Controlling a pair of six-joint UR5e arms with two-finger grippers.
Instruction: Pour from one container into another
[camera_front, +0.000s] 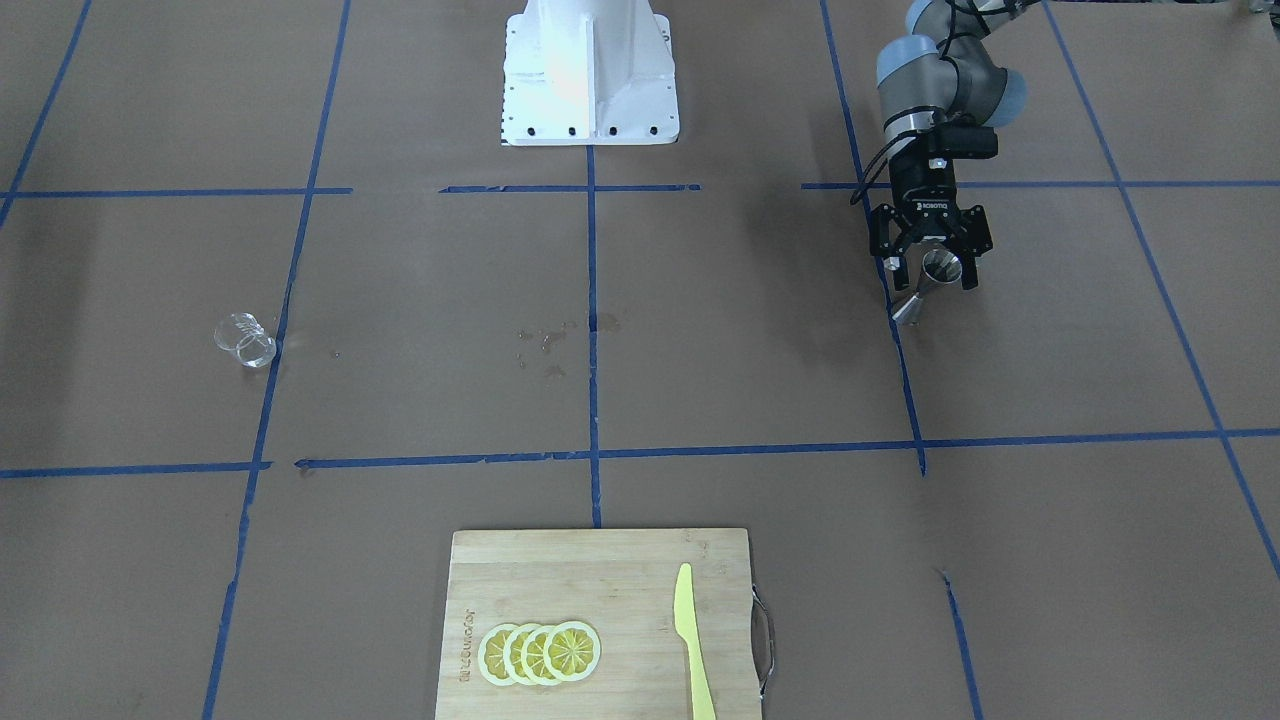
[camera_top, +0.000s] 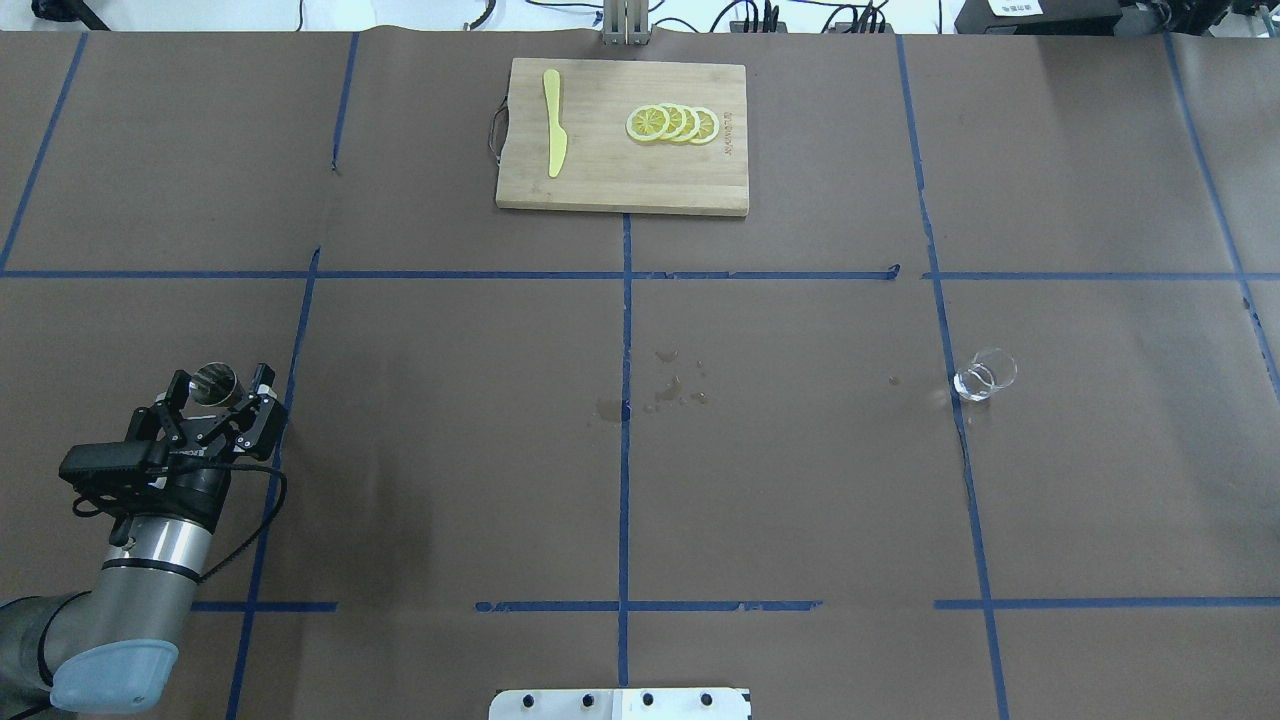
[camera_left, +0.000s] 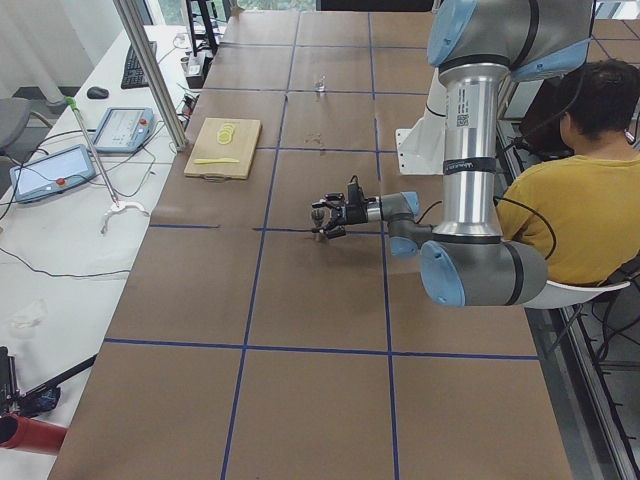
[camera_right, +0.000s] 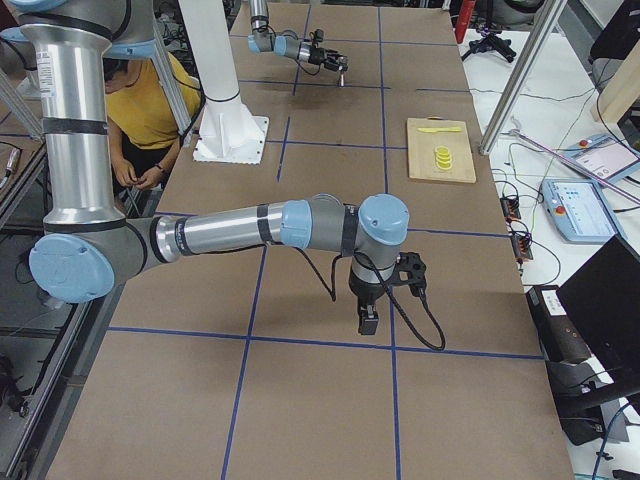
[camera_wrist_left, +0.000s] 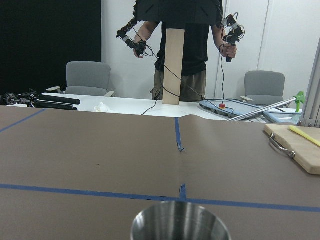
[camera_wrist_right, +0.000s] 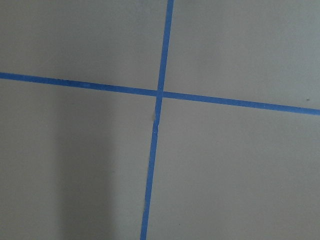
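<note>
- My left jaws stand wide open on either side of the steel jigger (camera_front: 912, 305), a shiny hourglass with its rim up.
- Right jaws: open or closed, I cannot tell.
- The short, round, clear glass cup (camera_front: 245, 340) sits well apart on the brown papered surface (camera_front: 700, 350).

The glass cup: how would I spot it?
Start at the cutting board at the table's far edge. On the robot's right half, the glass cup sits alone beside a blue tape line. It is see-through, unlike the steel jigger.
</note>
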